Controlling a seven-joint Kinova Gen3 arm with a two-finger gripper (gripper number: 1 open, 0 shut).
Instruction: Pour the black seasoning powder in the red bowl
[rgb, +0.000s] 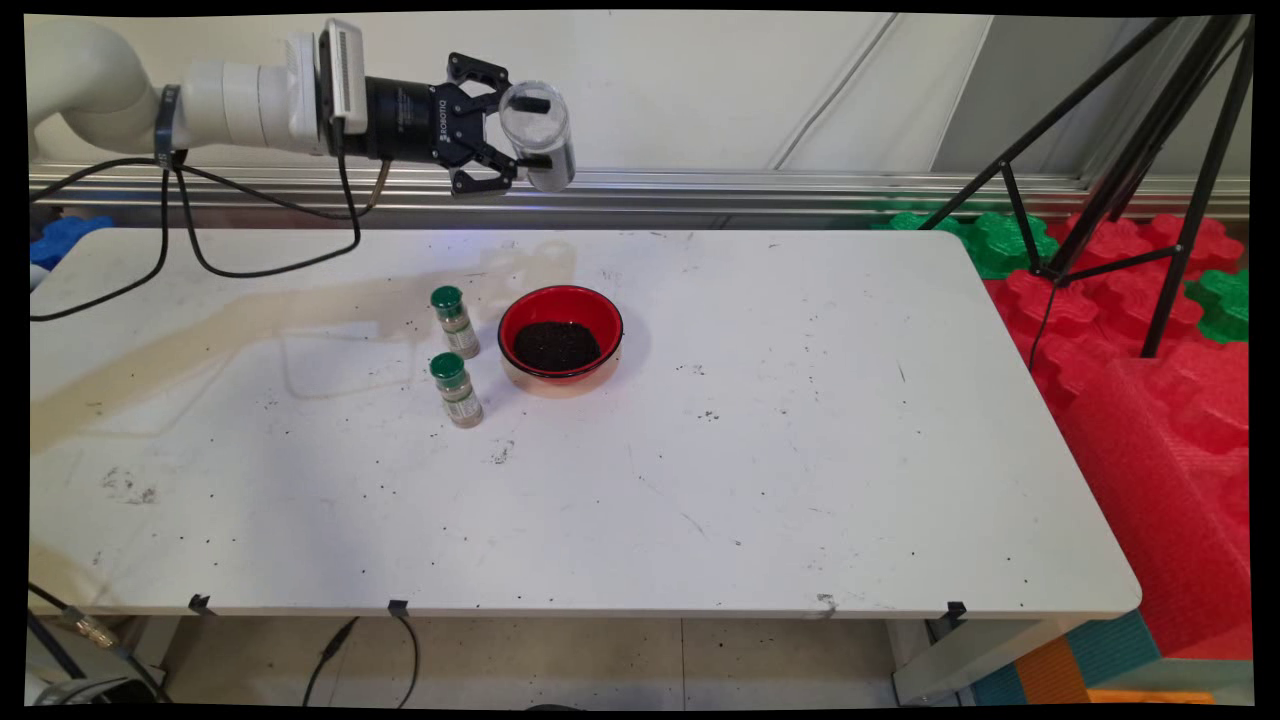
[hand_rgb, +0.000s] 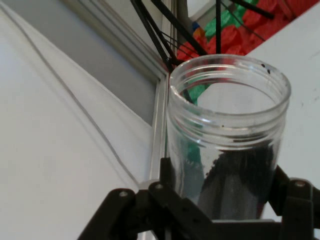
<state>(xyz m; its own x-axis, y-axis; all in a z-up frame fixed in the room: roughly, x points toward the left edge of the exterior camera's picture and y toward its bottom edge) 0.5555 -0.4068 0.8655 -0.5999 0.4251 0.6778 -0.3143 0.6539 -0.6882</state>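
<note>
Your gripper hangs high above the table's far edge, fingers clamped on a clear jar tilted a little, a little dark powder inside. Below it stands a red bowl of dark powder; just left of the bowl stand two green-capped bottles.

At the upper left of the frame the black two-finger gripper clamps a clear glass jar high above the white table. Below, near centre, sits a red bowl of dark grains, with two green-capped small bottles just left of it.
</note>
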